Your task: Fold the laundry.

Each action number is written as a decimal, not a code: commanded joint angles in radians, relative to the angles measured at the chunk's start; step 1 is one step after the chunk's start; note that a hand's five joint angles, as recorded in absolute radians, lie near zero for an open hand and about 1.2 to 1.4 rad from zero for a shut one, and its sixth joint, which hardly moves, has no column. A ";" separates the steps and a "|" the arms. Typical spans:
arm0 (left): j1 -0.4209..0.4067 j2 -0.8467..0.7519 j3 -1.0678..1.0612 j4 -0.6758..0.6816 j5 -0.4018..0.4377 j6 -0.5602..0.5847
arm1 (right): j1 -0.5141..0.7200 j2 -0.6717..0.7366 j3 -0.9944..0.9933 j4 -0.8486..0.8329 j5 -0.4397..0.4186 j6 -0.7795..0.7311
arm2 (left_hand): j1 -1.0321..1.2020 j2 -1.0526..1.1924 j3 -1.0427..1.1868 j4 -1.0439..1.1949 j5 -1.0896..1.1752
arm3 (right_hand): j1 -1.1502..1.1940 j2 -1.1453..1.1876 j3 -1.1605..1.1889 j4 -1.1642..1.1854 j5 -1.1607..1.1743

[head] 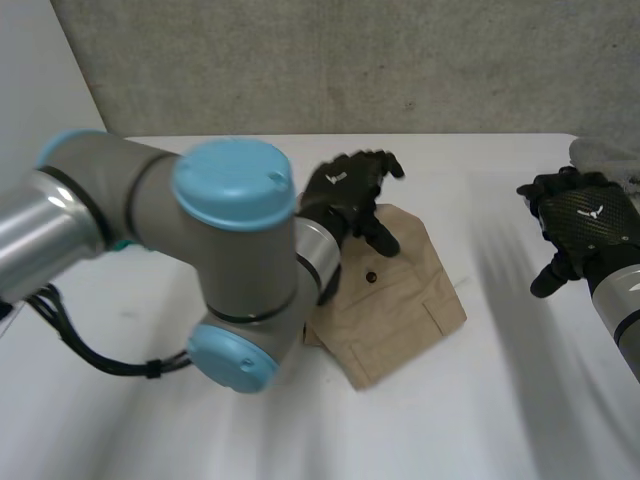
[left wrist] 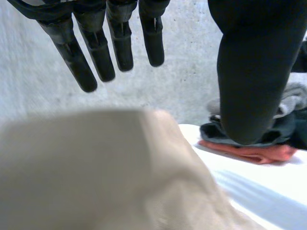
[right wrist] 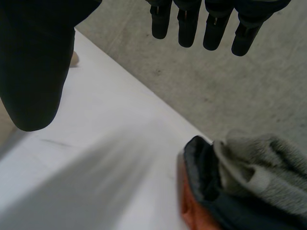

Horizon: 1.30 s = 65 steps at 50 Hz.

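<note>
A tan folded garment (head: 400, 305) with a dark button lies on the white table (head: 150, 420) right of centre. My left hand (head: 345, 190) hovers over the garment's far edge, fingers straight and thumb apart, holding nothing. In the left wrist view the tan garment (left wrist: 96, 172) lies just under the palm, below the straight fingers (left wrist: 110, 48). My right hand (head: 585, 220) hangs open above the table's right side, clear of the garment. Its own wrist view shows its fingers (right wrist: 192, 24) straight and empty.
A pile of laundry (right wrist: 249, 182) with a grey towel, a dark piece and an orange piece sits at the table's far right corner, beyond the right hand. The same pile (left wrist: 249, 148) lies past the left thumb. A concrete wall (head: 350, 60) stands behind the table.
</note>
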 commanded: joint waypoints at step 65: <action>0.059 0.068 -0.257 -0.020 0.025 0.391 | 0.135 0.512 -0.576 0.052 -0.057 -0.078 | -0.128 -0.143 -0.144 -0.131 -0.130 | -0.052 -0.037 -0.034 -0.035 -0.050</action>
